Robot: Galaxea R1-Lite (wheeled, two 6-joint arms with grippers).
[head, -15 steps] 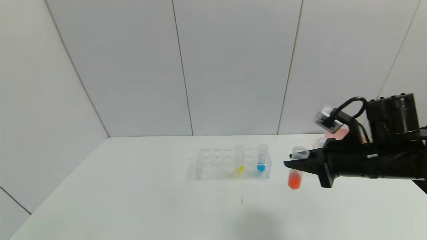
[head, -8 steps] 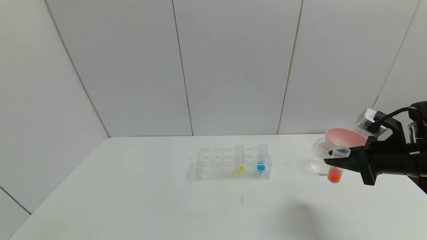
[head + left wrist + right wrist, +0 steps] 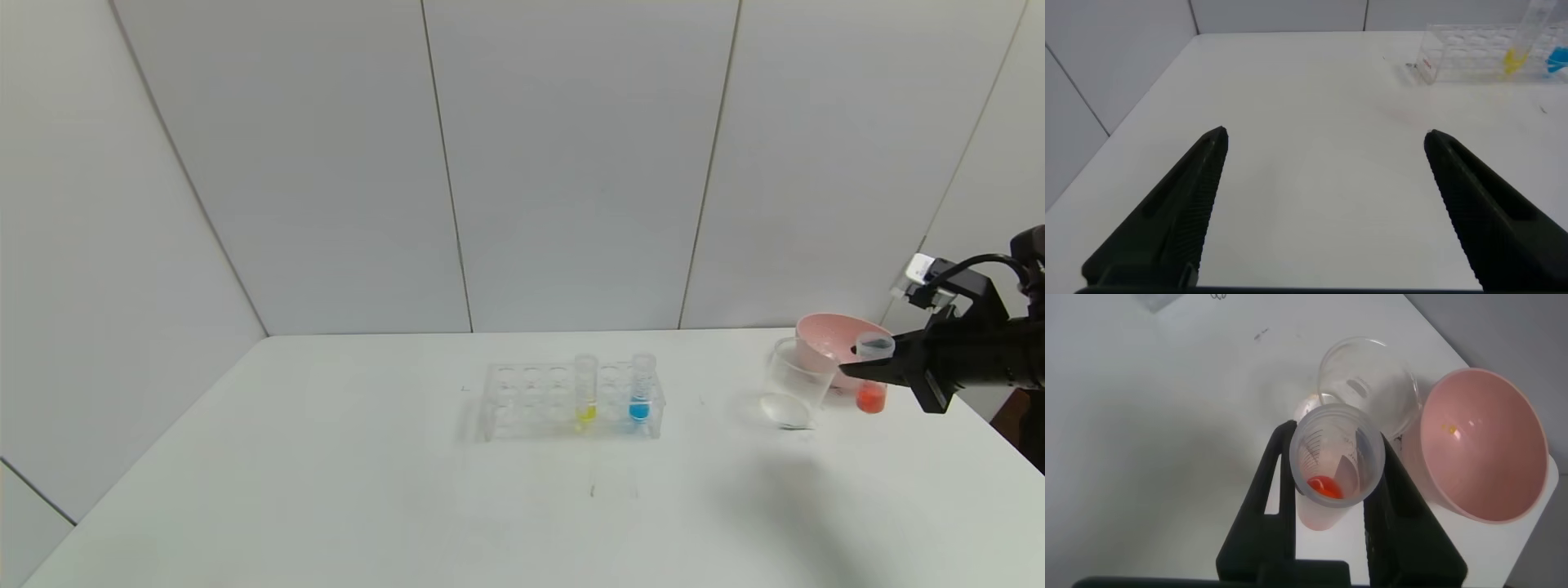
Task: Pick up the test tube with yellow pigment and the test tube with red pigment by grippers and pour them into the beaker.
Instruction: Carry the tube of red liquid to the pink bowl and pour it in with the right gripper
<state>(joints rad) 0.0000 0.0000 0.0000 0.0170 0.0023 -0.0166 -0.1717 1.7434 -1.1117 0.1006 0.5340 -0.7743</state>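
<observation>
My right gripper point(image 3: 867, 369) is shut on the test tube with red pigment point(image 3: 872, 372) and holds it upright above the table, just right of the beaker point(image 3: 796, 383). In the right wrist view the tube point(image 3: 1335, 465) sits between the two fingers, with red-orange liquid at its base, and the beaker point(image 3: 1370, 380) lies just beyond it. The test tube with yellow pigment point(image 3: 585, 386) stands in the clear rack point(image 3: 522, 400) at the table's middle. My left gripper point(image 3: 1325, 139) is open and empty over bare table at the left, out of the head view.
A pink bowl point(image 3: 831, 336) stands behind the beaker, near the table's right edge; it also shows in the right wrist view point(image 3: 1482, 441). A blue-liquid tube point(image 3: 642, 385) stands in the rack beside the yellow one. The rack shows far off in the left wrist view point(image 3: 1470, 53).
My right gripper has carried the red tube to the right, from beside the rack past the beaker's front to its right side. The rack and other tubes have not moved.
</observation>
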